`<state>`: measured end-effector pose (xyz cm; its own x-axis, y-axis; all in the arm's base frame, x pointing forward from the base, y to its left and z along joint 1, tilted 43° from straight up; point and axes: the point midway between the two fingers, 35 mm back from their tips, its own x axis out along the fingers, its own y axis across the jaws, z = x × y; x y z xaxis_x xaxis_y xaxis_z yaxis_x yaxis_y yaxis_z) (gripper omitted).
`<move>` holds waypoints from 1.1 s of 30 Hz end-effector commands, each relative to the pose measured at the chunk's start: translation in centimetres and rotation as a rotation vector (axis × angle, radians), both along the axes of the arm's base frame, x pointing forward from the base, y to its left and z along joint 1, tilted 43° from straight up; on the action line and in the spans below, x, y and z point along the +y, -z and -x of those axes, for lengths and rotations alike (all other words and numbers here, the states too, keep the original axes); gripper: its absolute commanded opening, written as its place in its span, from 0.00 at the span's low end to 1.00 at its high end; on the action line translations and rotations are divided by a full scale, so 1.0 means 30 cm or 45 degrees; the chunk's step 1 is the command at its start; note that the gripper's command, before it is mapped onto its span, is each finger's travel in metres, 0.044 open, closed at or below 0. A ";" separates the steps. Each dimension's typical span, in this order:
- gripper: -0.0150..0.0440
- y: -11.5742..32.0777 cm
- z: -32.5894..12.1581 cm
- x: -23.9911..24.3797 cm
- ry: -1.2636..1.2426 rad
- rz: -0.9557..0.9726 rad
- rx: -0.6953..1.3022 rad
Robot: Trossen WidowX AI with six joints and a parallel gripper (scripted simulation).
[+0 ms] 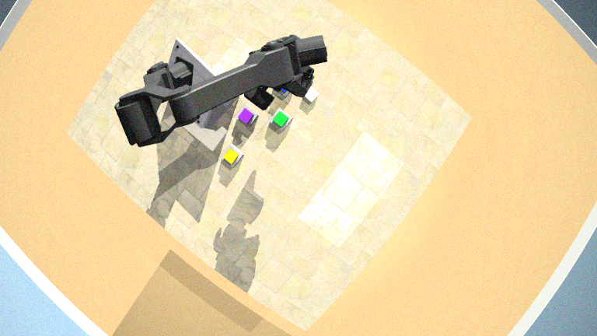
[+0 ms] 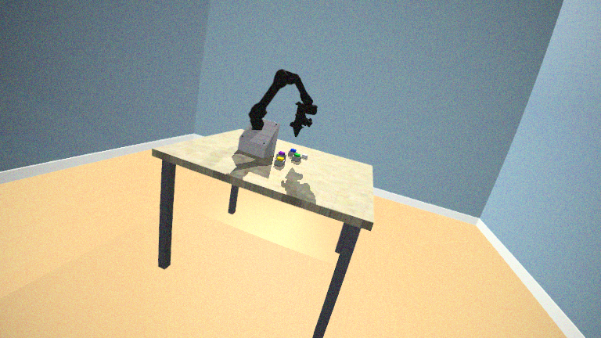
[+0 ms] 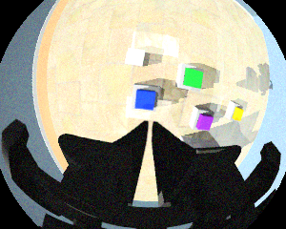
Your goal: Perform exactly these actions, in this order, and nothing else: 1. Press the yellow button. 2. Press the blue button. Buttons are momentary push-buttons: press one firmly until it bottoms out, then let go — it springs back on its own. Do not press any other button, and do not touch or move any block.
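Worktop [image 2: 336, 192] centre of exterior view, pale stone pattern, dark legs. Arm [image 1: 228, 81] stretches from grey base block [image 2: 258, 142] across upper middle of top view. Jaws clenched, nothing between, raised above worktop, tips pointing just below blue button [image 3: 145, 98] in wrist view. Blue button [image 1: 283, 91] mostly hidden under wrist in top view. Yellow button [image 1: 230, 155] lower centre, well apart from jaws. Green button [image 1: 280, 118], purple button [image 1: 246, 115] between. White block [image 1: 311, 94] right of blue.

Arm [image 2: 275, 91] arched high, wrist bent down, gripper [image 2: 296, 131] hanging in the air, jaws closed, holding nothing
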<state>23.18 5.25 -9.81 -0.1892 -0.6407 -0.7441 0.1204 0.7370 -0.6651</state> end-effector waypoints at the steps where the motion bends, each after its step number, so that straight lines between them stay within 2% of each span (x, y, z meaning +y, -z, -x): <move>1: 0.29 0.052 0.003 -0.017 0.018 -0.001 -0.012; 5: 0.29 0.168 0.038 -0.121 0.018 0.002 -0.012; 33: 0.29 0.249 0.060 -0.193 0.018 0.004 -0.012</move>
